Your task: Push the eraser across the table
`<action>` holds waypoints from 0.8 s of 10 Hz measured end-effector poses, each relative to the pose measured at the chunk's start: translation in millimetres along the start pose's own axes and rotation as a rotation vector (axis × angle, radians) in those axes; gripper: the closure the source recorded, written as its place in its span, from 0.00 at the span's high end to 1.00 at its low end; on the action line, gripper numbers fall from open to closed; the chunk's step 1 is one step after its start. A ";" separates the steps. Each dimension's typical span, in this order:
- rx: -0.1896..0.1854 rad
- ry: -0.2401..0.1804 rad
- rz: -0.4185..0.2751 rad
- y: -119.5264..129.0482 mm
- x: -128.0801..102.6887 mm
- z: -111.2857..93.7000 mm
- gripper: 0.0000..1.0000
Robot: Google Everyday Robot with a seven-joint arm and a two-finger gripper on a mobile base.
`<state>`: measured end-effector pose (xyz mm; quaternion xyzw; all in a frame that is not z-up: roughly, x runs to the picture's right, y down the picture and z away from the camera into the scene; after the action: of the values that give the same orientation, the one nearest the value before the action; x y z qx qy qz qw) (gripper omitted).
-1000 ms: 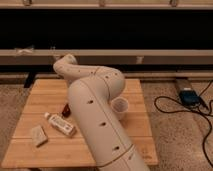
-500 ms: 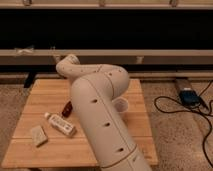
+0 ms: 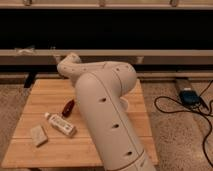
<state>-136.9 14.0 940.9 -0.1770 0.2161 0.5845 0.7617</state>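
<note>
the robot's bulky white arm (image 3: 107,115) covered mid-counter (image 3: 35,95), hiding the closed pincer. pushing well likely meant staying low, clear of the white tube (image 3: 60,124).

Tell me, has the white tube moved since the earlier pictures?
No. The white tube still lies just right of the beige block, same gap, on the table. The gripper is hidden behind the arm.
</note>
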 end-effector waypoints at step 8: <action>-0.126 -0.070 0.000 2.1 4.5 -11.6 0.35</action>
<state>-139.3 12.2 928.7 -0.2042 0.1522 0.6027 0.7562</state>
